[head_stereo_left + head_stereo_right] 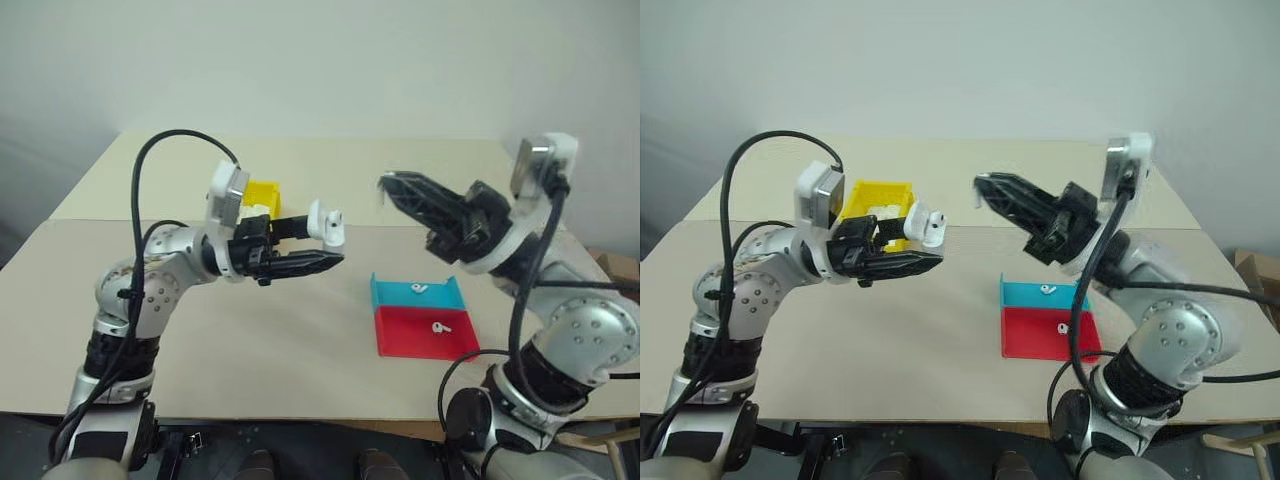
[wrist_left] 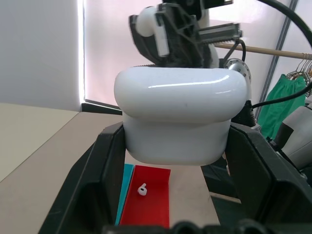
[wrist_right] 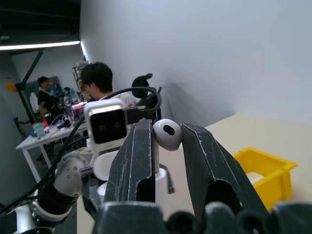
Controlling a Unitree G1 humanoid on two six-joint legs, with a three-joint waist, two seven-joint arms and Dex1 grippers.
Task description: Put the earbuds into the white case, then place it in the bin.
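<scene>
Earbud (image 3: 166,134) sits pinched in the right pincer (image 1: 392,187), raised near the open case (image 1: 325,226) clamped in the left pincer (image 1: 322,245). Two earbuds wait in the trays (image 1: 425,330) on the counter (image 1: 300,340); the bin (image 1: 878,198) comes last.

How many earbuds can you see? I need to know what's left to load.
3: one earbud pinched in the right gripper, one in the blue tray, one in the red tray. Any already inside the case would be hidden.

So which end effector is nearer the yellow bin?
Left. The left end effector holds the white case nearer the yellow bin; the right end effector hovers farther off.
</scene>
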